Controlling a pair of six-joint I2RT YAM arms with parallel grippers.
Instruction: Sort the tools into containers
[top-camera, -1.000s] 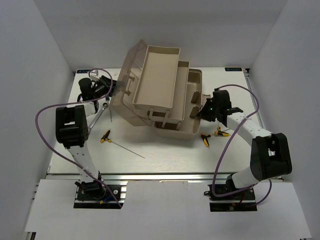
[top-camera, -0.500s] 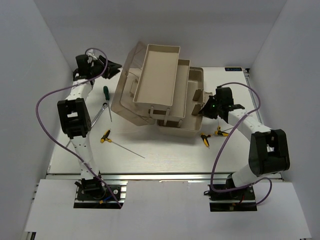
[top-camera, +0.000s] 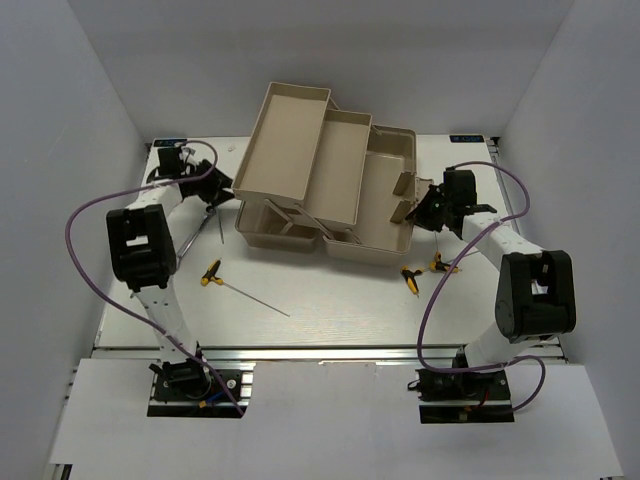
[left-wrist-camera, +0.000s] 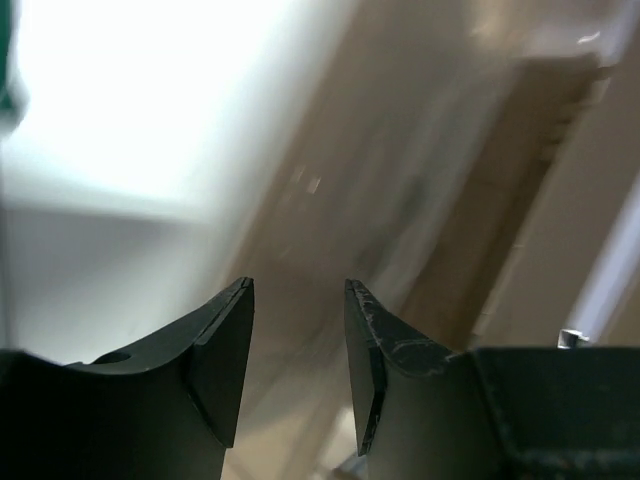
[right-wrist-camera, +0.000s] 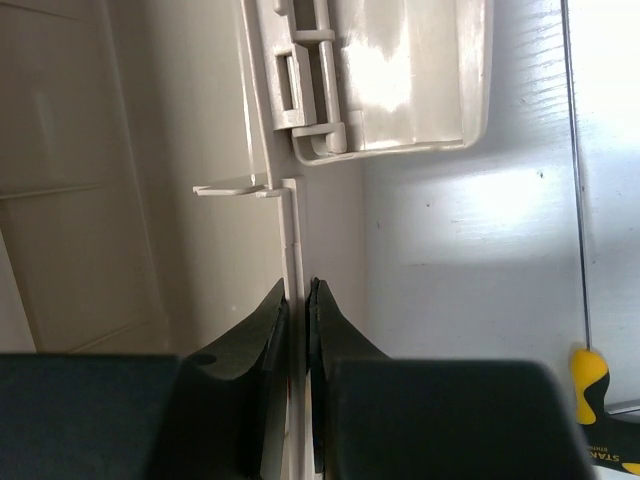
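The right end effector (right-wrist-camera: 297, 300) is clamped on the thin side wall of the beige fold-out toolbox (top-camera: 370, 250), which sits on the desk (top-camera: 350, 310) with its trays fanned open. The left end effector (left-wrist-camera: 298, 330) hangs beside the box's left end, jaws parted on nothing. The tools lie loose around it, a T-handle hex key (top-camera: 410, 280) by its right corner, another hex key (top-camera: 212, 272) and a silver wrench (top-camera: 193, 235) to the left; opening looks done and sorting not begun, so the left arm should next drop onto the wrench and close.
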